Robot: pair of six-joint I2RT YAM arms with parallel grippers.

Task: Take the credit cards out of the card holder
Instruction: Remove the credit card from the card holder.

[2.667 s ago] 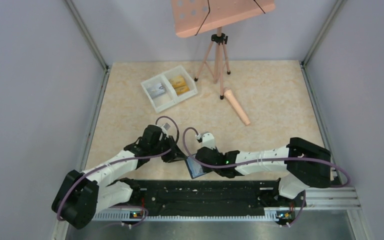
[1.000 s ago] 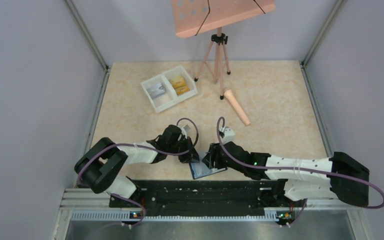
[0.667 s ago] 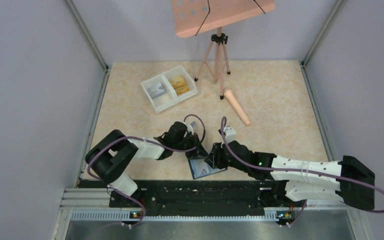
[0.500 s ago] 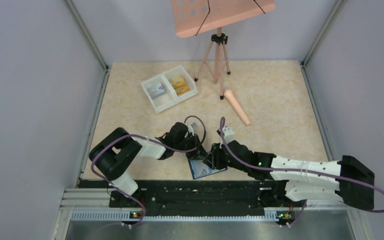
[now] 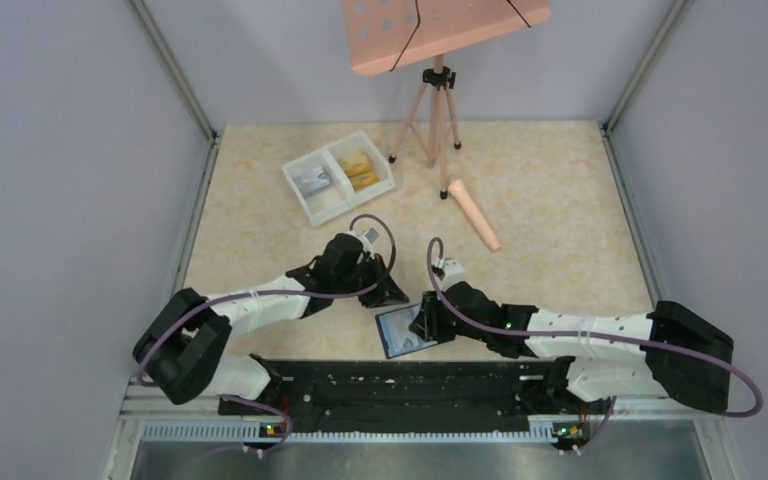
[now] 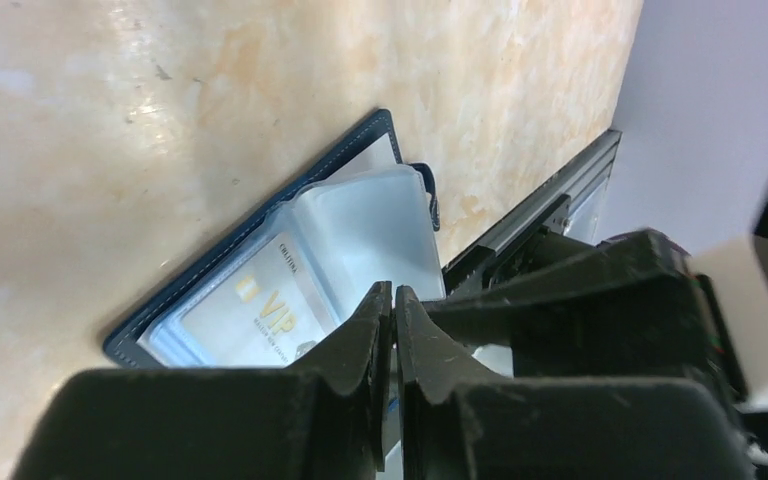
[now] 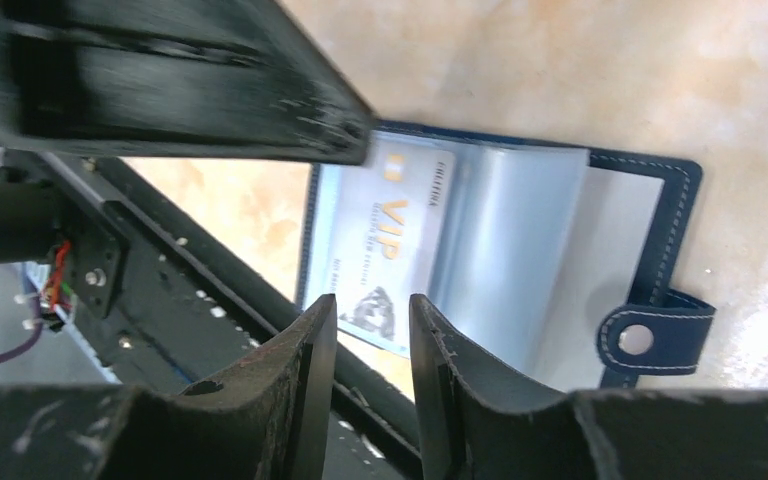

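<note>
Card holder [image 5: 392, 342] was found lying open and flat on the table [image 5: 540, 180], close to its near edge and just beyond the black rail [image 5: 410, 385]. Its long axis was laid across the table from left to right, the right end turned slightly away from the arm bases, and a strap tab [image 7: 655, 335] was seen projecting from one edge. A grey-silver card [image 7: 390, 235] marked VIP was kept in a clear sleeve inside it. The left gripper [image 6: 392, 290] was held just beyond the holder's far edge, its jaws closed to a hairline slit with nothing seen between them. The right gripper [image 7: 370, 305] was set over the holder, its jaws parted narrowly; contact could not be made out. Yellow-orange cards [image 5: 360, 168] were seen in the white tray [image 5: 332, 203], well apart
</note>
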